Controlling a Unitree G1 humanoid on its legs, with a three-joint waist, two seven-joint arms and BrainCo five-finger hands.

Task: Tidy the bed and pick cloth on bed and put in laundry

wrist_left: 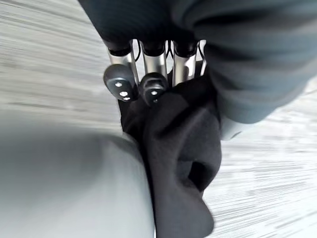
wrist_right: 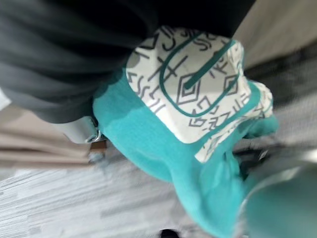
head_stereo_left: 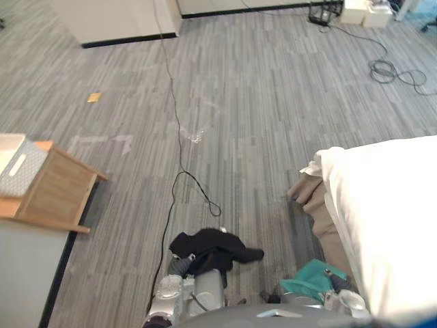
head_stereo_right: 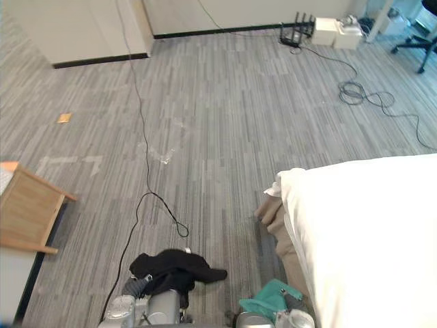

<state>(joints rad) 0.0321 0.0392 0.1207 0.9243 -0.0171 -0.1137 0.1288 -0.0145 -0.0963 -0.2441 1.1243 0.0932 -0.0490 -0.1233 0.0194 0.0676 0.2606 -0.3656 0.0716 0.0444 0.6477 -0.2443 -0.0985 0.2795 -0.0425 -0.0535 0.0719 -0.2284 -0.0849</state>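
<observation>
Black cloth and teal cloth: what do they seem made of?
The black cloth looks a soft matte knit, maybe fleece: thick rounded folds, no sheen. The teal cloth looks a soft matte fabric too, limp and bunched, with a white printed patch. Fibre uncertain.

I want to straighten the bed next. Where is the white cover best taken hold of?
Probably pinch the white cover at its bunched corner, coming from the open floor side. That corner sticks out past the beige layer, giving a loose fold to close on; elsewhere it lies flat.
</observation>
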